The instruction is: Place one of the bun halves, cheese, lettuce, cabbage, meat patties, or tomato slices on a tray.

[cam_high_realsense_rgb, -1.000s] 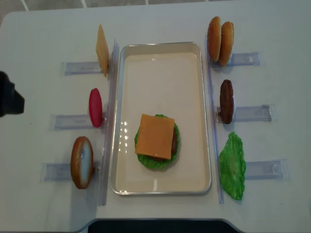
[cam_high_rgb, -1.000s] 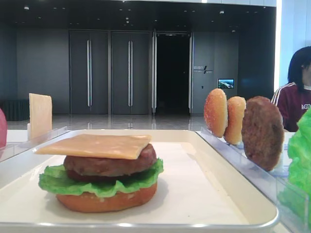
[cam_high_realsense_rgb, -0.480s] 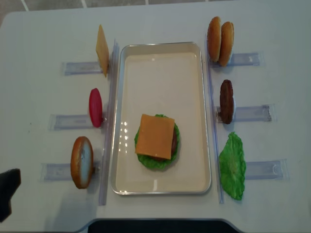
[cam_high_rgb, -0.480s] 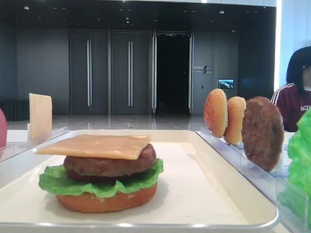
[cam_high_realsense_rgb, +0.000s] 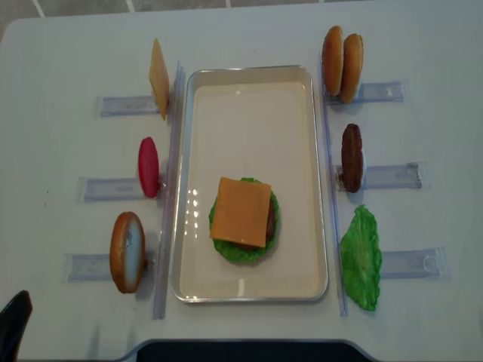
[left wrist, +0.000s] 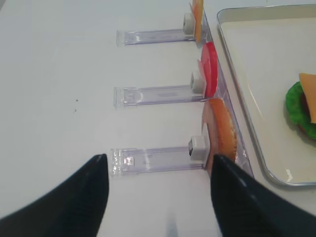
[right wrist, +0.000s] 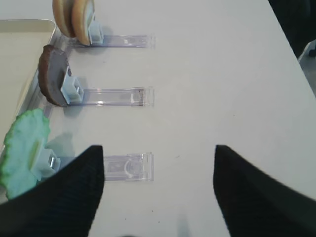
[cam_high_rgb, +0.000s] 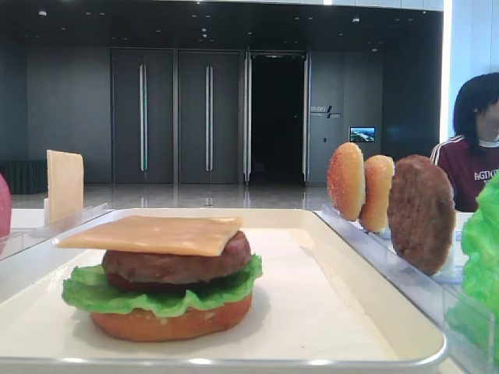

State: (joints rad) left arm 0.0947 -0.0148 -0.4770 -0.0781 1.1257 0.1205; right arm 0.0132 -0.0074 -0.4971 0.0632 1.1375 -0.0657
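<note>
1. Realsense view: cheese (cam_high_realsense_rgb: 240,212) tops patty + lettuce + bun stack on tray (cam_high_realsense_rgb: 253,74), so cheese step looks done.
2. Left hand (left wrist: 157,190) released, empty, over worktop (left wrist: 59,74); right hand (right wrist: 159,190) likewise.
3. Next, prob.: left hand takes bun half (left wrist: 220,129), w/ clean lift off its rack.

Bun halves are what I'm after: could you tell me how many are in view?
4. Two stand together in the far right rack, one stands in the near left rack, and one lies under the lettuce at the stack's base on the tray.
</note>
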